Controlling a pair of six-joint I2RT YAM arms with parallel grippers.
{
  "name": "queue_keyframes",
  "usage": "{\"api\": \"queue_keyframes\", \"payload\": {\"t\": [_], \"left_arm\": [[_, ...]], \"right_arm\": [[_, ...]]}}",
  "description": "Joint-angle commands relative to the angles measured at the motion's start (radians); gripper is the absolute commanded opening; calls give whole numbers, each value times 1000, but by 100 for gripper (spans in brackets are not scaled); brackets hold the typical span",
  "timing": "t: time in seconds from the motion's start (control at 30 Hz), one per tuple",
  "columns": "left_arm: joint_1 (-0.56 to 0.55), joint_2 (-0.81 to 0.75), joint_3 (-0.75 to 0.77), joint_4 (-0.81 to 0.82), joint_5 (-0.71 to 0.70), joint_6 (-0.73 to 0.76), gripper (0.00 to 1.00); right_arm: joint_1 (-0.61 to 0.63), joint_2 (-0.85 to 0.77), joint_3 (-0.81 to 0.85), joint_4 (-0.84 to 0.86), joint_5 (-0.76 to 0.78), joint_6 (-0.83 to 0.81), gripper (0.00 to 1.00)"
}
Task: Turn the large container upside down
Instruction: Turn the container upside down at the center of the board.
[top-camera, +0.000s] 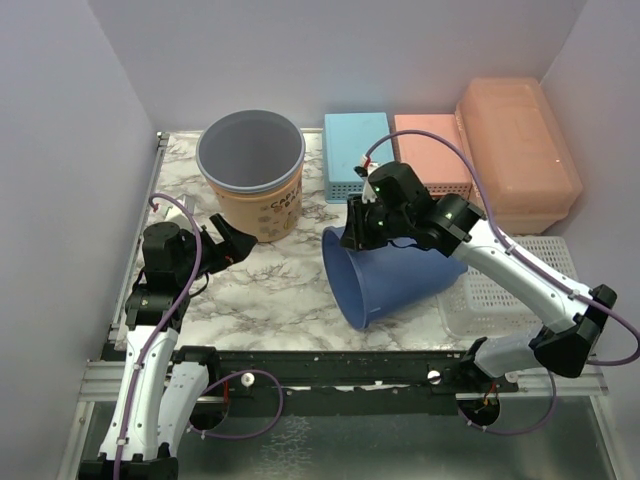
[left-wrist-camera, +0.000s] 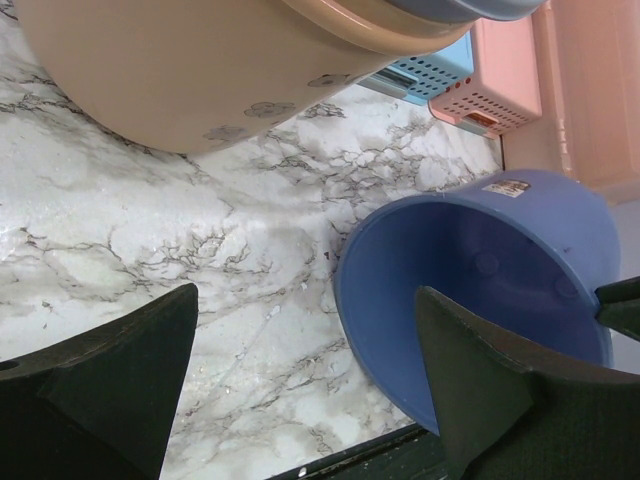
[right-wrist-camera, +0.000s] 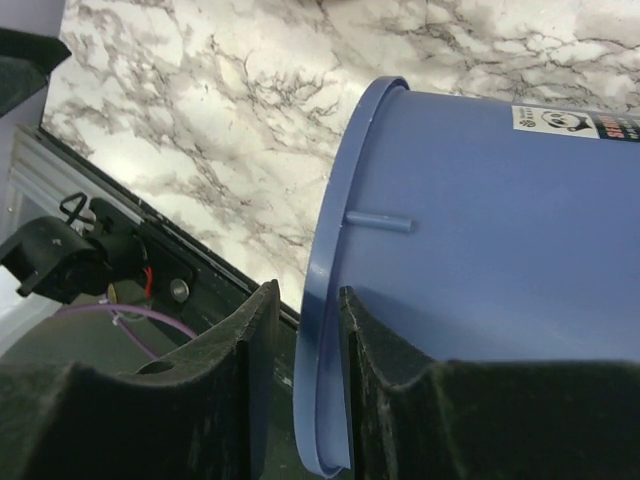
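Observation:
A translucent peach-orange lidded box stands at the back right; it also shows in the left wrist view (left-wrist-camera: 600, 90). Neither gripper touches it. The large container, a blue bucket (top-camera: 400, 275), lies on its side in the middle, its mouth facing left. My right gripper (top-camera: 352, 232) straddles the bucket's rim (right-wrist-camera: 322, 300). One finger is outside by the wall, the other, on the mouth side, stands a small gap off the rim, so the jaws (right-wrist-camera: 305, 290) are open around it. My left gripper (top-camera: 232, 243) hovers open over the marble at the left, with nothing between its fingers (left-wrist-camera: 307, 291).
A round orange bucket (top-camera: 262, 205) with a grey inner bucket stands upright at the back left. A light blue perforated basket (top-camera: 355, 155) and a pink one (top-camera: 430, 150) sit along the back. A white basket (top-camera: 510, 290) lies at the right, under my right arm.

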Motion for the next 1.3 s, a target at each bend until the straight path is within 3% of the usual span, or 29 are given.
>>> {"api": "queue_keyframes", "payload": {"t": [0.0, 0.27, 0.7, 0.87, 1.27], "left_arm": [[-4, -11, -11, -1, 8, 6, 89], [-3, -11, -16, -1, 6, 8, 89], [-4, -23, -9, -3, -11, 2, 89], [-4, -24, 12, -7, -59, 0, 88], [-4, -22, 55, -98, -240, -11, 88]], "right_arm": [[55, 35, 66, -168, 93, -24, 34], [175, 98, 131, -365, 302, 41, 30], [254, 166, 202, -380, 406, 57, 6], [304, 192, 218, -362, 465, 71, 1], [400, 240, 253, -337, 566, 122, 1]]}}
